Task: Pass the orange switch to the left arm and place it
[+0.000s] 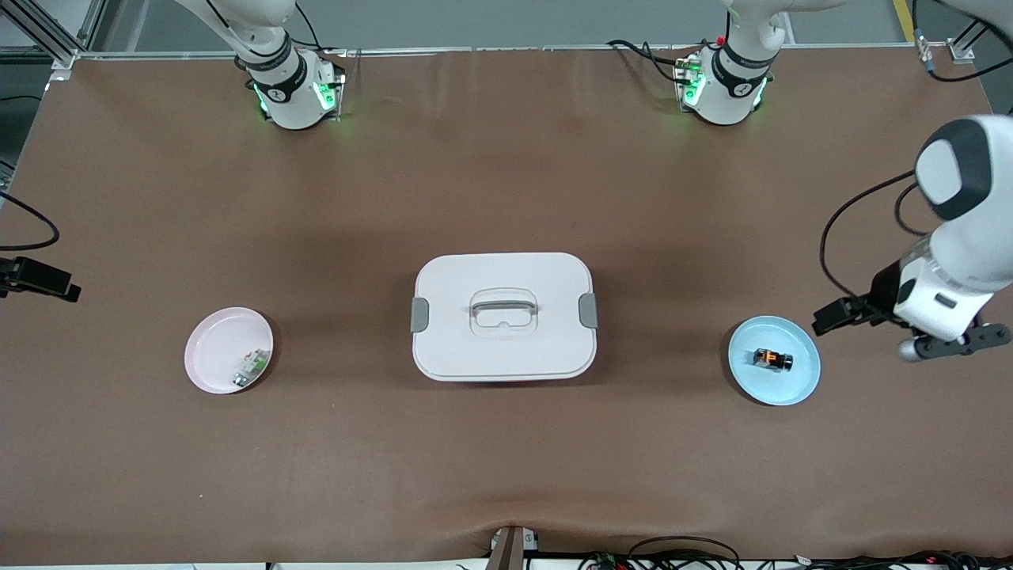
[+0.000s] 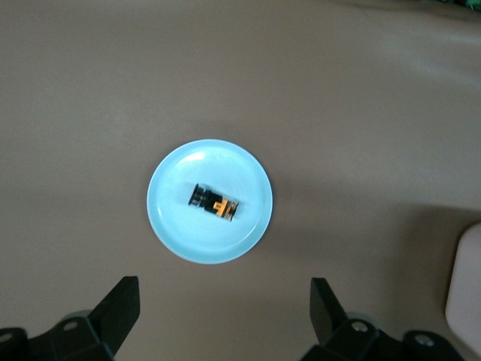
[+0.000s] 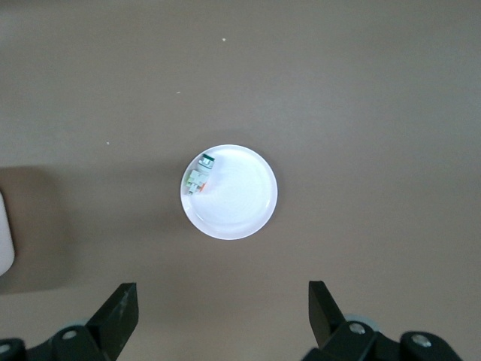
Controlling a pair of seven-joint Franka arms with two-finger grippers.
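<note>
A robotics lab: two white arms [image 1: 289,87] bolted to a brown-covered table [image 1: 506,475], aluminium framing [image 1: 47,36] and loose cables [image 1: 681,550] at its edges.

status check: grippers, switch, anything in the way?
Left gripper open, up by the blue plate; right gripper open, above pink plate. Orange switch on blue plate, untouched. Box sits mid-table between plates.

Even overhead light, soft shadows beside the box [image 1: 504,317]; both wrist views look slightly soft and dim.

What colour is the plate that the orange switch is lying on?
Light blue. The plate under the orange switch shows best in the left wrist view.
</note>
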